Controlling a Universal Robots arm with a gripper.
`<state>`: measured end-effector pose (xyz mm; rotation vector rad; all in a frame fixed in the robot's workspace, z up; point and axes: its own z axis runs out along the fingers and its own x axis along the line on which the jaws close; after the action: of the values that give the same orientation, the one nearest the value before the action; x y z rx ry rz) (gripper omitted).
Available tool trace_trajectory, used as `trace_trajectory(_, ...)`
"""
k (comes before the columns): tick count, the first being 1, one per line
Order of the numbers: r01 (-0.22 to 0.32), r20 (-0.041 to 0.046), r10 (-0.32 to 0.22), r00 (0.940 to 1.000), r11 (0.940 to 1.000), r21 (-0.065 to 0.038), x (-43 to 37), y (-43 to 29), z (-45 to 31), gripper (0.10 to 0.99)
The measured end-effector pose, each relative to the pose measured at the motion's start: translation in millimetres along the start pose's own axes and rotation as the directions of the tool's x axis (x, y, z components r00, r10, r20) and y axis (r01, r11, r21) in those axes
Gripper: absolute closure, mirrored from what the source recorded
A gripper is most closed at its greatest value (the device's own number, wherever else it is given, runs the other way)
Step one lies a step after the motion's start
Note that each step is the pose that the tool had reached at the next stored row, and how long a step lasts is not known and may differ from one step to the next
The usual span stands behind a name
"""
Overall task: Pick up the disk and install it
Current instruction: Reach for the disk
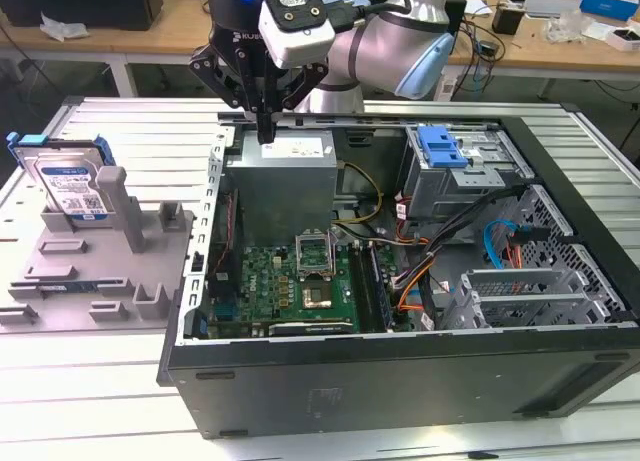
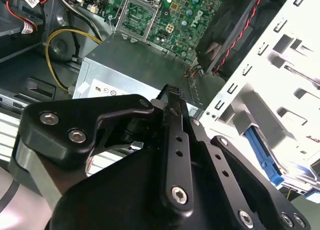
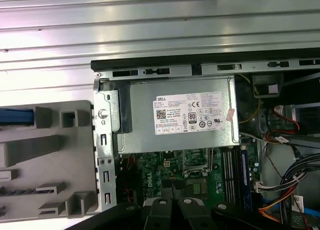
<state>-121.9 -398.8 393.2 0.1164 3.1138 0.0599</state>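
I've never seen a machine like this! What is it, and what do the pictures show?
It is a robot arm with a gripper at its end. One camera watches from off the arm; two ride near its wrist. The big open box is a computer case on a metal table. The gripper hovers over the grey power supply, jaws shut, holding nothing. The disk, a silver hard drive with a blue frame, stands on edge in a grey holder at the exterior view's left, outside the case.

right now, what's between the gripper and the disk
Exterior view: from gripper to disk, the case's side wall, then ribbed table.
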Motion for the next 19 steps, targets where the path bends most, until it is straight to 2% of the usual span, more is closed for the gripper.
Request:
trace_trajectory(2, 0.000, -0.0022, 0.000, 1.0000, 1.0000, 0.000, 1.7, 0.2, 0.1, 0.980)
trace_trajectory(7, 0.000, -0.0033, 0.000, 1.0000, 1.0000, 0.000, 23.5, 4.8, -0.1, 0.980)
trace_trajectory(9, 0.000, -0.0036, 0.000, 1.0000, 1.0000, 0.000, 35.1, 9.8, 0.1, 0.980)
trace_trajectory(12, 0.000, -0.0037, 0.000, 1.0000, 1.0000, 0.000, 47.3, 15.3, 0.7, 0.980)
trace_trajectory(19, 0.000, -0.0045, 0.000, 1.0000, 1.0000, 0.000, 82.4, 31.1, 2.1, 0.980)
